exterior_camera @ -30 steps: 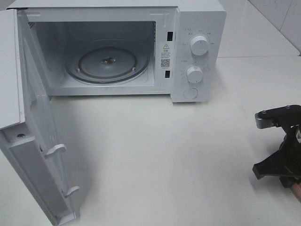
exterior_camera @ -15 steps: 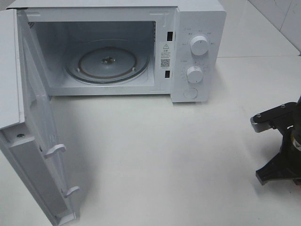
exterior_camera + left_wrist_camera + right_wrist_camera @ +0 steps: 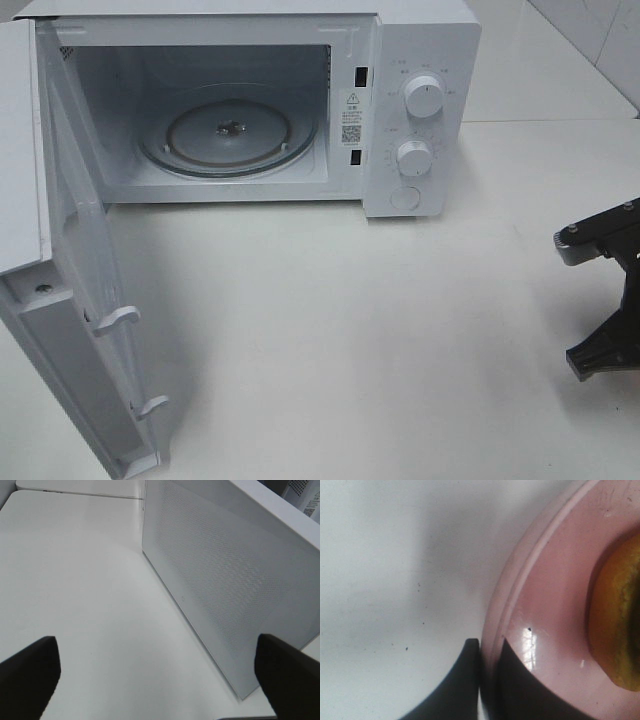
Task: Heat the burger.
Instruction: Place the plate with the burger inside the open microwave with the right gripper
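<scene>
The burger (image 3: 617, 625) shows only as a golden-brown bun edge on a pink round plate (image 3: 555, 605) in the right wrist view. My right gripper (image 3: 490, 642) is shut on the plate's rim, one dark finger (image 3: 462, 680) outside it and one inside. In the exterior high view only part of the right arm (image 3: 608, 300) shows at the right edge; burger and plate are out of view there. My left gripper (image 3: 160, 680) is open and empty beside the microwave door (image 3: 225, 580).
The white microwave (image 3: 420, 60) stands at the back with its door (image 3: 60, 280) swung wide open to the left. Its glass turntable (image 3: 228, 135) is bare. Two knobs and a button sit on its right panel. The white table (image 3: 350, 330) spreads in front.
The right arm has shifted right and slightly up, toward the edge of the exterior high view. The microwave and its door have not moved.
</scene>
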